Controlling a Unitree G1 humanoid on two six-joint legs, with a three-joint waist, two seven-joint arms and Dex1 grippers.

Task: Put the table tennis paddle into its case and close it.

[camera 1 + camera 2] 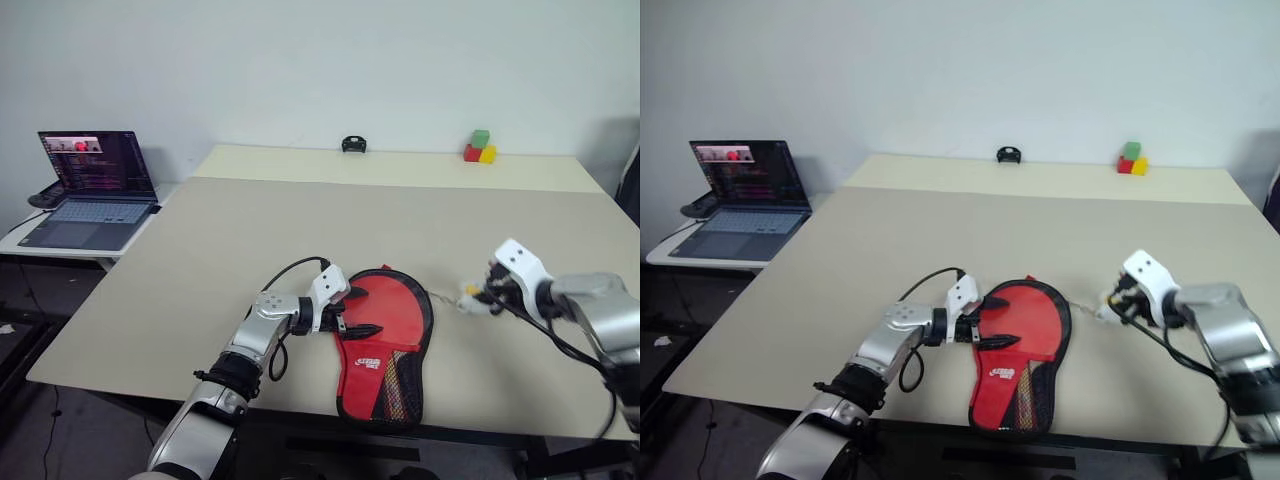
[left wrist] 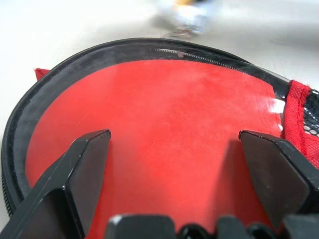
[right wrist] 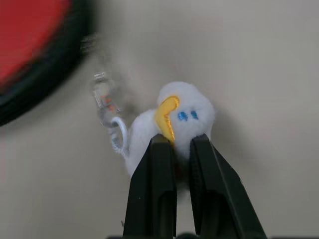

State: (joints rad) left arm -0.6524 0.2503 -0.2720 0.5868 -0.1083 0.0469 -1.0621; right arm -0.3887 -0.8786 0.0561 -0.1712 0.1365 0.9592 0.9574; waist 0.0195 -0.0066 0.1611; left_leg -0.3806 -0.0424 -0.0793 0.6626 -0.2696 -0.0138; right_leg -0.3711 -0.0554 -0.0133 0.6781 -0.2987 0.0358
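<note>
Both black fingers of my left gripper (image 2: 174, 149) stand wide apart over the round red rubber face of the table tennis paddle (image 1: 392, 305), one finger (image 2: 82, 172) on each side, holding nothing. That flat paddle lies inside the black fabric zip case (image 1: 392, 400) near the front edge of the beige table (image 1: 300, 230), its red face ringed by the case's black rim and zipper, its handle end under the mesh panel and red patch towards me. My right gripper (image 3: 175, 142) is off to the case's right, its fingers pinched on a small white plush charm (image 3: 184, 114) with a yellow beak and blue eyes. A clear clip and white loop hang beside the charm, just beside the case's rim.
</note>
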